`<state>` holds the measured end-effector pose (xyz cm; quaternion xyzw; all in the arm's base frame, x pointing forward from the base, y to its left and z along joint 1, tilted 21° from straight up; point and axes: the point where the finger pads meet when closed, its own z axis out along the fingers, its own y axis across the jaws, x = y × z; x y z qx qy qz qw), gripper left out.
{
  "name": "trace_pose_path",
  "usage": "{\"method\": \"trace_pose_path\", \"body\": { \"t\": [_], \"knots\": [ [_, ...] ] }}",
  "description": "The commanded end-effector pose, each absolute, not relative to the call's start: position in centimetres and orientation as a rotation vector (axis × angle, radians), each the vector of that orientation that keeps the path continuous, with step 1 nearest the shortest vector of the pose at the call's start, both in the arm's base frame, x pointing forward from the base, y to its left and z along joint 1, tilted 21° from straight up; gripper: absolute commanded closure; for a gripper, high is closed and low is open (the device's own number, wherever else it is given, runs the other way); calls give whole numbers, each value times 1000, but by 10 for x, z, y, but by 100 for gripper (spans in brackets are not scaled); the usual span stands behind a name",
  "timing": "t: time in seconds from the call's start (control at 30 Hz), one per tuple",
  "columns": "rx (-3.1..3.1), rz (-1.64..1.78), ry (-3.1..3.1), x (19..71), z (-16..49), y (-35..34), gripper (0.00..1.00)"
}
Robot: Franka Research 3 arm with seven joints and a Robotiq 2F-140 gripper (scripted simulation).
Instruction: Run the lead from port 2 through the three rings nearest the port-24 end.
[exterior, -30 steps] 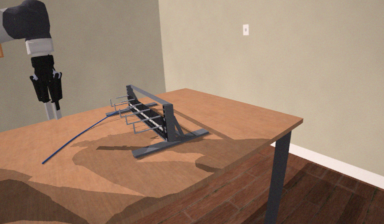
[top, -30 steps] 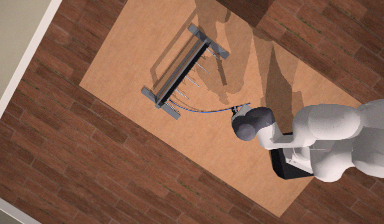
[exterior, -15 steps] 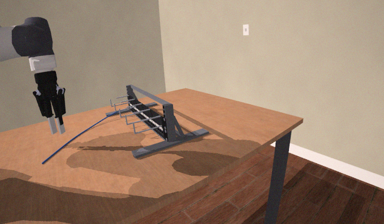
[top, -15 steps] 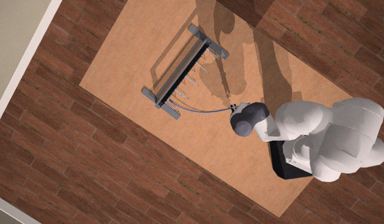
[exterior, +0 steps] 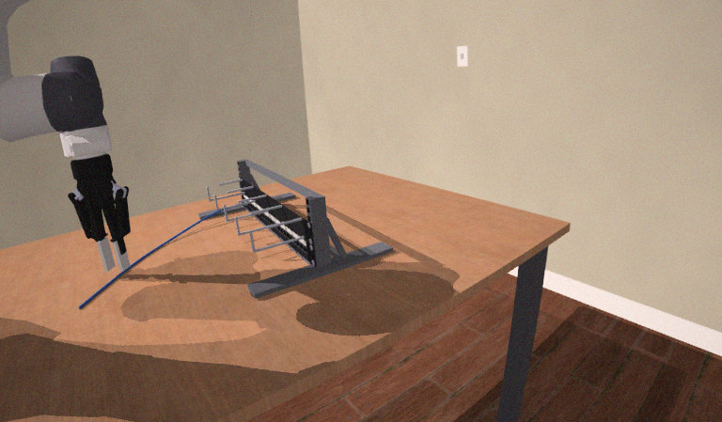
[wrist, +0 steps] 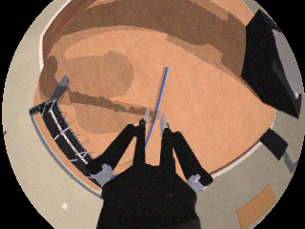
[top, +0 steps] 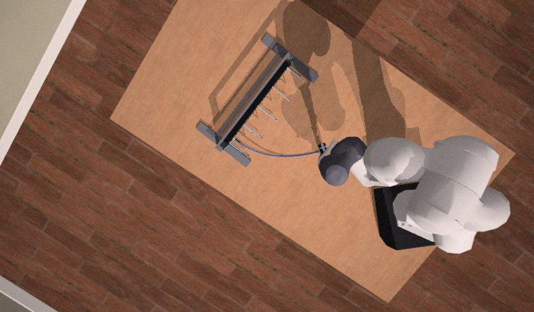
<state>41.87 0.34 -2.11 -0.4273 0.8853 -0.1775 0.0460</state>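
Note:
The grey rack (top: 289,57) (exterior: 318,226) (wrist: 53,121) stands on the wooden table (top: 176,57) (exterior: 426,210), with the black patch panel and a row of open wire rings on its front. The blue lead (top: 275,154) (exterior: 159,247) (wrist: 162,90) leaves the panel at one end and curves out over the table, with its free end on the top. It passes through no ring. The three rings (top: 281,93) (exterior: 266,244) at the opposite end are empty. My gripper (top: 322,148) (exterior: 114,262) (wrist: 154,116) points down just above the lead near its free end. Its fingers stand narrowly apart, astride the lead's line, holding nothing.
The robot's black base (top: 387,222) (wrist: 267,64) stands on the table at the middle of one short edge. The rack's two flat feet (top: 240,159) (exterior: 319,271) reach out in front of and behind it. The table edge (exterior: 478,284) lies beyond the rack's near end.

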Motion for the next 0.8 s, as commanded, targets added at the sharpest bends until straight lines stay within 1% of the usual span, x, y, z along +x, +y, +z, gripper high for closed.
{"method": "trace_pose_path", "body": {
  "t": [0.0, 0.77],
  "knots": [
    [-1210, -508, 2720, 422, -24, 10, 80],
    [-1210, -508, 2720, 423, -30, 8, 80]
  ]
}}
